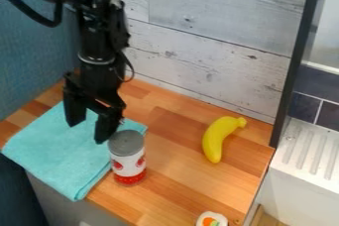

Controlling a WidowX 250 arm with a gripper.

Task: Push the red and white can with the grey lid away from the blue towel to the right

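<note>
My black gripper (88,130) hangs at the left over a folded turquoise cloth (56,145), its two fingers spread apart with nothing between them. Just right of the nearer finger stands an upright can (128,163) with a grey top, a white middle and a red base; whether finger and can touch, I cannot tell. The can is at the cloth's right edge. A yellow banana (217,139) lies on the wooden counter (172,141) to the right. At the bottom edge is part of a small white round piece (211,219) with orange and green in its centre.
Whitewashed wooden boards (205,36) rise behind the counter, and a blue panel (36,51) stands at the left. A dark upright post (298,56) borders the counter's right side. Beyond it is a white ridged drainboard (311,153).
</note>
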